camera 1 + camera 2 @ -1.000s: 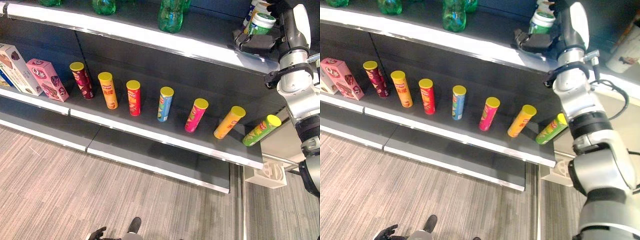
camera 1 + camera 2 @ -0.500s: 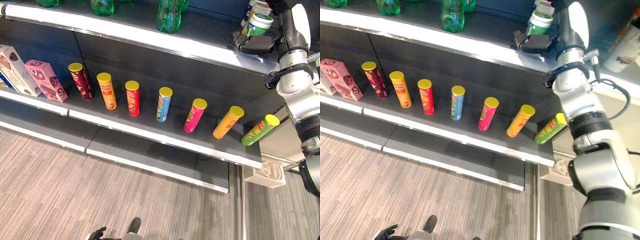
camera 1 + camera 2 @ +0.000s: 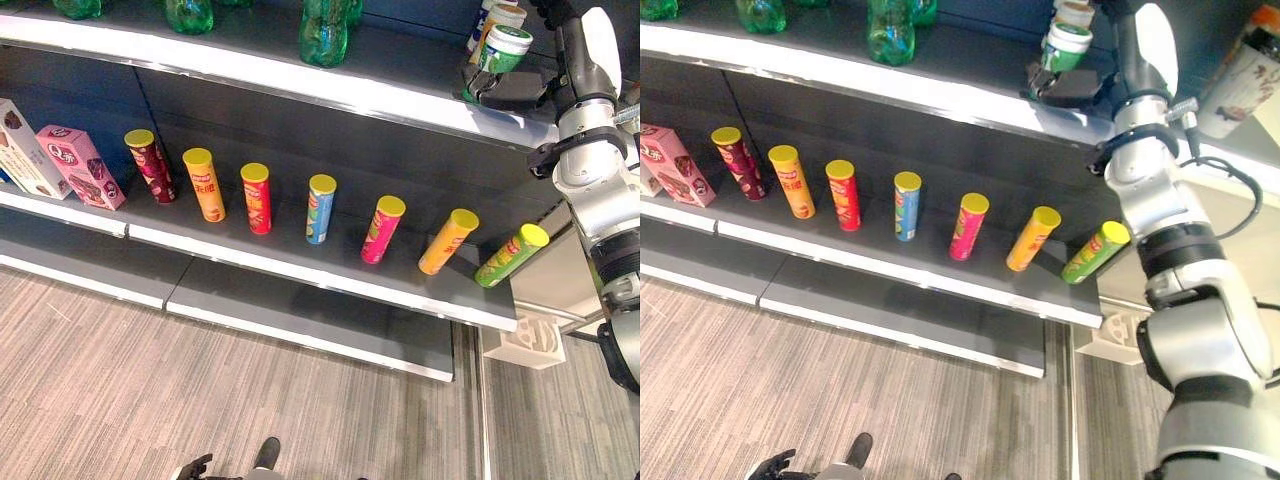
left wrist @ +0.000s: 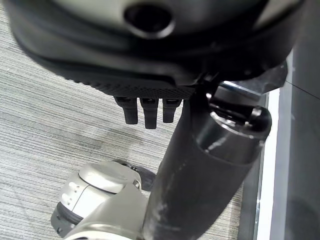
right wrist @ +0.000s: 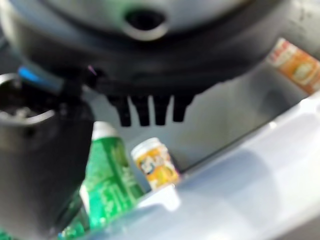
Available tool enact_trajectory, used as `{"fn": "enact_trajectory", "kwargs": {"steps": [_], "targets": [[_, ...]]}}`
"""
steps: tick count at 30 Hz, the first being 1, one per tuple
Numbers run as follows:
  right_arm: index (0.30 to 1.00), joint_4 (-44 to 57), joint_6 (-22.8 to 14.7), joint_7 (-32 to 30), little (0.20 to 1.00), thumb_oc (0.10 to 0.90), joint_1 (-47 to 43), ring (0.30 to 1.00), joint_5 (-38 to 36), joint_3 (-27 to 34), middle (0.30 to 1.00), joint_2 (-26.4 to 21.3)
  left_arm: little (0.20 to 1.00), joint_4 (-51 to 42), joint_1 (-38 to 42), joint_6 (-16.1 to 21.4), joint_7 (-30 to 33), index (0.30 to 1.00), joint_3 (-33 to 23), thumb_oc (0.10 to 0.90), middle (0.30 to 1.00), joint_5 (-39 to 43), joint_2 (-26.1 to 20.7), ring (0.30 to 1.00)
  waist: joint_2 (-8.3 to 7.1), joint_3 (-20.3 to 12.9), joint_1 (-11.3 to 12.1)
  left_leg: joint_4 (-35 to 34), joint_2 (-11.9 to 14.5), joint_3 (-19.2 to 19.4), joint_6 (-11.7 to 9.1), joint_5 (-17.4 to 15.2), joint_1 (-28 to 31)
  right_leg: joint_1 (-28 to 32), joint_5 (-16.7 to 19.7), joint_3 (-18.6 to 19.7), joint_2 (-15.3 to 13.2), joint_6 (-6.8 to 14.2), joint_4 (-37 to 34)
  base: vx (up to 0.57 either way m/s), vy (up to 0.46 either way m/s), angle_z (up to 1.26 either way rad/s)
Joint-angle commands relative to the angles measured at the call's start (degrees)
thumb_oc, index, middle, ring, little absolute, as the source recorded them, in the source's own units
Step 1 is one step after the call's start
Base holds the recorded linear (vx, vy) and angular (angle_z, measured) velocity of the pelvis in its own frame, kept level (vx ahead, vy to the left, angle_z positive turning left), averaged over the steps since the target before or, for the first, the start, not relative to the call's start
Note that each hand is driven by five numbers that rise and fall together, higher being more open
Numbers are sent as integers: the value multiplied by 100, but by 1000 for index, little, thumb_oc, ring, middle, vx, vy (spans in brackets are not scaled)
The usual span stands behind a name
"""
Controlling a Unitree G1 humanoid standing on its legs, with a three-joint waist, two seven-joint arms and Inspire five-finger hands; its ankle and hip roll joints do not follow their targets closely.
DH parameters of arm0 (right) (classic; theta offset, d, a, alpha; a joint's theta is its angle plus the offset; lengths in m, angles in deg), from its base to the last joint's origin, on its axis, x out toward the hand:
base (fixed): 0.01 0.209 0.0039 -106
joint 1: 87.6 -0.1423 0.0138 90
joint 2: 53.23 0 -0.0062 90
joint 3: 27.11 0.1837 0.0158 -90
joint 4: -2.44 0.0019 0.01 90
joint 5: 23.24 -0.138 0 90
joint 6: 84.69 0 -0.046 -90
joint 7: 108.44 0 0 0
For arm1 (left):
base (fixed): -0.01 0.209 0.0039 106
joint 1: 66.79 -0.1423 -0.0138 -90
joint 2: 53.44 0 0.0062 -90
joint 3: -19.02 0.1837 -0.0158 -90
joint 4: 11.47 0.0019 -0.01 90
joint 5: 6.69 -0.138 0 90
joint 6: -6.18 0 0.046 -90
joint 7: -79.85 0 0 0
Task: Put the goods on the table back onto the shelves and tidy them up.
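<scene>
Currently, the green-and-white jar (image 3: 497, 56) stands upright on the upper shelf (image 3: 400, 95), near its right end, with an orange-labelled jar (image 5: 155, 165) just behind it. The right hand (image 3: 512, 88) lies at the shelf's front edge, directly beside the jar's base; whether it touches the jar cannot be told. Its fingers (image 5: 150, 110) extend straight in the right wrist view and hold nothing. Green bottles (image 3: 325, 30) stand further left on the same shelf. The middle shelf (image 3: 300, 265) carries a row of yellow-lidded tube cans (image 3: 321, 208); the three at the right end lean to the right. Two boxes (image 3: 80, 165) stand at the row's left end. The left hand (image 4: 147, 107) hangs over the grey floor (image 3: 200, 400), fingers straight, holding nothing.
</scene>
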Motion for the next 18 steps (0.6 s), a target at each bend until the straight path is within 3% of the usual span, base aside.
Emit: {"fn": "enact_trajectory", "kwargs": {"steps": [1, 18], "targets": [[900, 2, -242, -393, 900, 800, -954, 900, -5, -197, 900, -210, 900, 335, 89, 154, 109, 900, 145, 800, 900, -94, -209, 900, -161, -286, 22, 13, 19, 525, -124, -549, 222, 75, -329, -213, -176, 345, 102, 0, 0, 0], [900, -162, -166, -412, 900, 800, -1036, 900, 179, -317, 900, -107, 900, 418, 111, 159, 163, 900, 104, 800, 900, -65, -191, 900, -177, -318, -56, 13, 21, 558, -117, -564, 252, 57, -325, -181, -185, 344, 125, 0, 0, 0]]}}
